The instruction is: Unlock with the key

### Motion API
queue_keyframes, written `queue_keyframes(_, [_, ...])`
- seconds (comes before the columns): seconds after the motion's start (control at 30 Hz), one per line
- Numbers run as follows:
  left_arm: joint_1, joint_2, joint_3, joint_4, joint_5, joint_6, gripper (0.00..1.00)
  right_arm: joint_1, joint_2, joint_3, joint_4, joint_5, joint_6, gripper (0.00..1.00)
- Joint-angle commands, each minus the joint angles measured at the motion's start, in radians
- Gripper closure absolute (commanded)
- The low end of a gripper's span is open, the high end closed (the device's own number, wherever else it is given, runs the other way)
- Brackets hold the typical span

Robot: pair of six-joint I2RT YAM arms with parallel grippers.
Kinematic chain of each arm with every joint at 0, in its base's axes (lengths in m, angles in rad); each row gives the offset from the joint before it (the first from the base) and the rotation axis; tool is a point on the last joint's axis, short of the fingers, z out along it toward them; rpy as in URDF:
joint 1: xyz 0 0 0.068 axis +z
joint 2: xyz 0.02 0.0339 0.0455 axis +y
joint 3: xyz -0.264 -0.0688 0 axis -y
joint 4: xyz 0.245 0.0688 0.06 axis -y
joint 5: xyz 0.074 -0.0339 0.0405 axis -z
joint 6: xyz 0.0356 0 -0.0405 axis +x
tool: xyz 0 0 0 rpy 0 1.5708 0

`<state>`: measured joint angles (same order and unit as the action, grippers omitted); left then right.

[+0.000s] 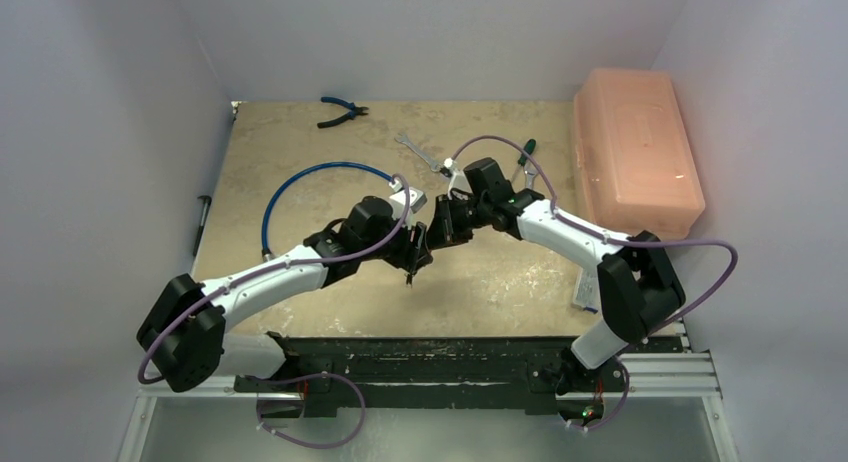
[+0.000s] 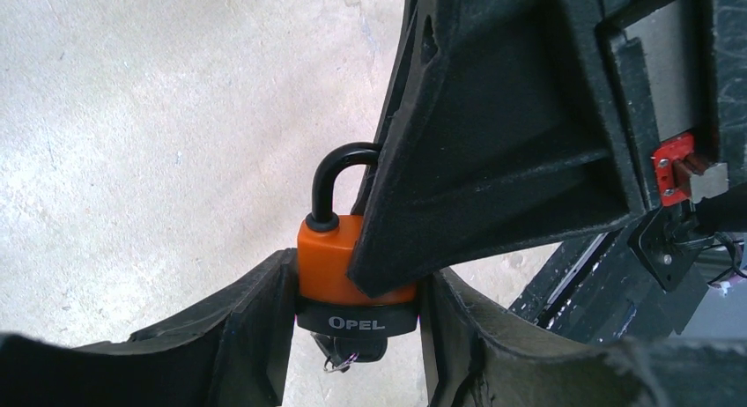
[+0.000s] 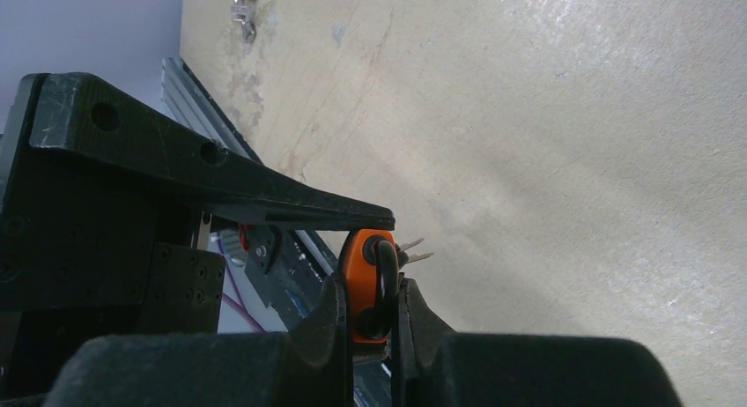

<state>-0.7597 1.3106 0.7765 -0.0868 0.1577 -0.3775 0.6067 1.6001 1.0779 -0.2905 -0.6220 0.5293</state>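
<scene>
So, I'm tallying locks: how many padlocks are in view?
1: the orange padlock, clamped between left gripper and right gripper over the table. The closed pink box may hide more.

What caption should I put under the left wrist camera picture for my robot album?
Left pincer holds the orange padlock by its base; right pincer grips it at the black shackle end.

White arm links [image 1: 270,275], black joints [image 1: 185,334] — looping purple cables [image 1: 690,243]
</scene>
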Motion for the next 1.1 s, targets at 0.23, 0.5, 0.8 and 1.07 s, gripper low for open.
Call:
queue_keyframes(0.23, [0.008, -0.161, 0.050, 0.128, -0.065, -0.008, 0.20, 0.015, -0.100, -0.029, -0.020, 0.017, 0.025, 1.00])
queue_keyframes(0.5, [0.007, -0.271, 0.051, 0.049, -0.076, 0.050, 0.19, 0.003, -0.159, -0.009, -0.041, 0.098, 0.057, 1.00])
queue_keyframes(0.8, [0.008, -0.354, 0.040, 0.012, -0.137, 0.146, 0.11, -0.015, -0.278, -0.010, -0.083, 0.292, 0.124, 1.00])
queue_keyframes(1.07, [-0.004, -0.397, -0.089, 0.219, -0.190, 0.221, 0.12, -0.026, -0.406, 0.002, -0.136, 0.426, 0.168, 1.00])
